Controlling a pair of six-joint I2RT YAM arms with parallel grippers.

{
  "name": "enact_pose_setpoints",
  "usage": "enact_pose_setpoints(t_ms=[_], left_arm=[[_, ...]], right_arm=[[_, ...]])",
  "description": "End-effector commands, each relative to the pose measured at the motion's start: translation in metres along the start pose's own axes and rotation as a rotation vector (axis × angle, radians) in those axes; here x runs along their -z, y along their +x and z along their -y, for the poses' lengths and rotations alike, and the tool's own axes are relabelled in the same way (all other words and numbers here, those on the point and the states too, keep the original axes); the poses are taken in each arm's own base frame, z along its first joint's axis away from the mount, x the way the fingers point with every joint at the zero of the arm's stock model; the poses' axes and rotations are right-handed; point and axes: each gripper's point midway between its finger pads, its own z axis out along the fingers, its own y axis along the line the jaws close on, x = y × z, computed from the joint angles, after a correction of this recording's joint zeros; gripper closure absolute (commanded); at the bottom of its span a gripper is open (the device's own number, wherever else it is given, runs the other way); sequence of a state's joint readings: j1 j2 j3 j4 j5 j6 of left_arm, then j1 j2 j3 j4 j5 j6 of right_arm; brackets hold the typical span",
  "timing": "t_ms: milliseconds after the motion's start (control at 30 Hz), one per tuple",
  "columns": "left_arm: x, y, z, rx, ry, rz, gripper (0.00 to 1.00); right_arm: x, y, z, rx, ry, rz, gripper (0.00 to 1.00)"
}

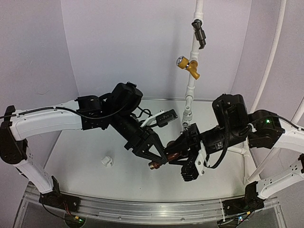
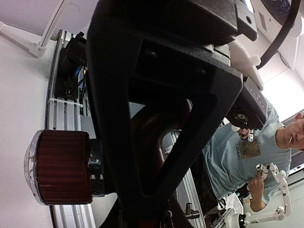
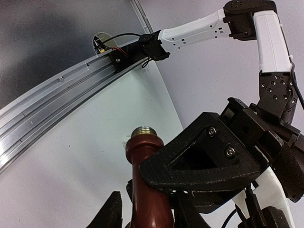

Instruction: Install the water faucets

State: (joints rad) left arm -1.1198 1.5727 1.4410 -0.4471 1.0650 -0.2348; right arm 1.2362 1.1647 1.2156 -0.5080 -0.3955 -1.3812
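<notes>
The dark reddish-brown faucet (image 1: pixel 167 157) hangs above the table between my two grippers, its threaded stem (image 1: pixel 153 165) pointing down-left. My left gripper (image 1: pixel 159 156) is shut on it. In the left wrist view its black fingers (image 2: pixel 142 142) clamp the body, and the ribbed round knob (image 2: pixel 61 166) sticks out to the left. In the right wrist view the faucet (image 3: pixel 147 190) stands between my right gripper's (image 3: pixel 147 216) fingers (image 3: pixel 111 213), with a thin gap at the left finger, so the jaws stand open. The white elbow fitting (image 1: pixel 107 160) lies on the table to the left.
A vertical white pipe (image 1: pixel 190 92) at the back carries a yellow-brass valve (image 1: pixel 189 66) and a dark grey-black valve (image 1: pixel 199 31). White pipe frames (image 1: pixel 270 57) stand at the right. An aluminium rail (image 1: pixel 142 209) runs along the front edge. A person (image 2: pixel 237 156) stands beyond it.
</notes>
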Motion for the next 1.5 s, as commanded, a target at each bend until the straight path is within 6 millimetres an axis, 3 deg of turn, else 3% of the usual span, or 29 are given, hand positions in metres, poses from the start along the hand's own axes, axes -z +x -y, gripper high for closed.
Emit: enact_pose_setpoints(t_ms=[0, 100, 200, 333, 400, 500, 633, 833, 933, 1033, 1167, 1300, 1467], left_arm=[[0.007, -0.015, 0.022, -0.077, 0.051, 0.021, 0.96], [0.007, -0.014, 0.023, -0.073, 0.062, 0.016, 0.96], [0.006, -0.014, 0.021, -0.066, 0.065, 0.013, 0.94], [0.007, -0.014, 0.018, -0.066, 0.036, 0.022, 0.80], [0.008, -0.015, 0.015, -0.068, 0.010, 0.031, 0.66], [0.012, -0.014, 0.009, -0.070, -0.055, 0.053, 0.33], [0.034, -0.018, -0.008, -0.051, -0.188, 0.128, 0.02], [0.096, -0.014, -0.065, 0.100, -0.624, 0.303, 0.00], [0.146, 0.009, -0.100, 0.250, -0.942, 0.376, 0.00], [0.185, 0.040, -0.117, 0.389, -1.175, 0.391, 0.00], [0.224, 0.104, -0.133, 0.649, -1.445, 0.283, 0.00], [0.230, 0.164, -0.155, 0.884, -1.495, 0.091, 0.00], [0.229, 0.192, -0.179, 0.948, -1.462, -0.026, 0.02]], right_arm=[[0.007, -0.003, 0.020, 0.008, 0.069, -0.016, 0.67], [0.009, -0.003, 0.021, 0.007, 0.077, -0.023, 0.71], [0.010, -0.003, 0.022, 0.004, 0.087, -0.022, 0.81], [0.014, -0.004, 0.029, -0.020, 0.117, -0.023, 0.98], [0.017, -0.003, 0.033, -0.045, 0.136, -0.035, 1.00], [0.021, 0.000, 0.038, -0.093, 0.158, -0.056, 1.00], [0.028, 0.004, 0.042, -0.149, 0.188, -0.083, 1.00], [0.044, 0.021, 0.048, -0.274, 0.264, -0.175, 1.00], [0.051, 0.028, 0.044, -0.324, 0.289, -0.213, 1.00], [0.053, 0.035, 0.039, -0.365, 0.296, -0.236, 1.00], [0.052, 0.041, 0.030, -0.397, 0.286, -0.250, 1.00], [0.049, 0.049, 0.023, -0.406, 0.278, -0.279, 1.00], [0.047, 0.054, 0.018, -0.431, 0.273, -0.296, 1.00]])
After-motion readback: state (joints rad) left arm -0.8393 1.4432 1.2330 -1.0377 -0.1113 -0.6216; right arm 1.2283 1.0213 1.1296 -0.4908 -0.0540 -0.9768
